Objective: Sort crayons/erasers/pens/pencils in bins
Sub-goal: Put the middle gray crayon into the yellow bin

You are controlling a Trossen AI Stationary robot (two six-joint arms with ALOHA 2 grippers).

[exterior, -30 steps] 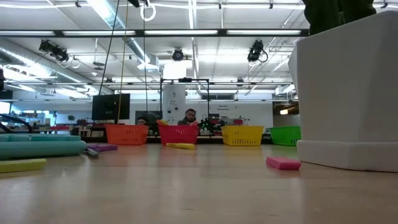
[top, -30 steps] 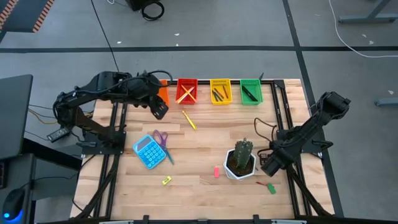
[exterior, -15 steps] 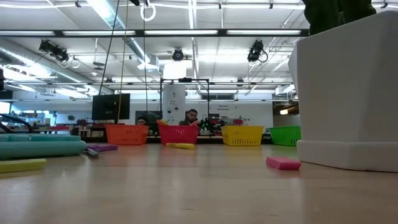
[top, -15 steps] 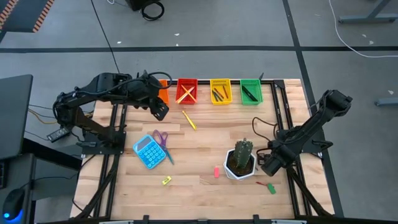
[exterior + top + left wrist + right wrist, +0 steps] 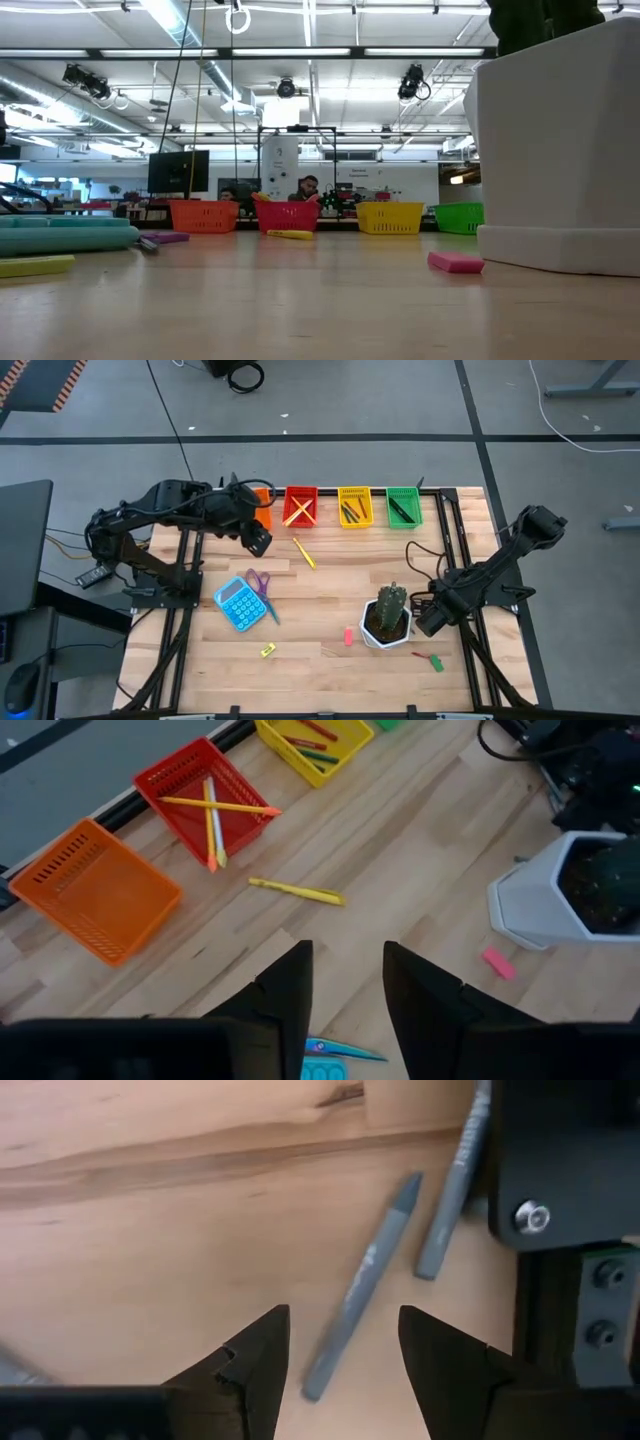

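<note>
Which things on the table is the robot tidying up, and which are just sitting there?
For the job:
orange bin, empty
red bin, three pencils inside
yellow bin
green bin
yellow pen lying on the table
pink eraser
two grey crayons

Just lying about:
blue calculator
purple scissors
white cactus pot
</note>
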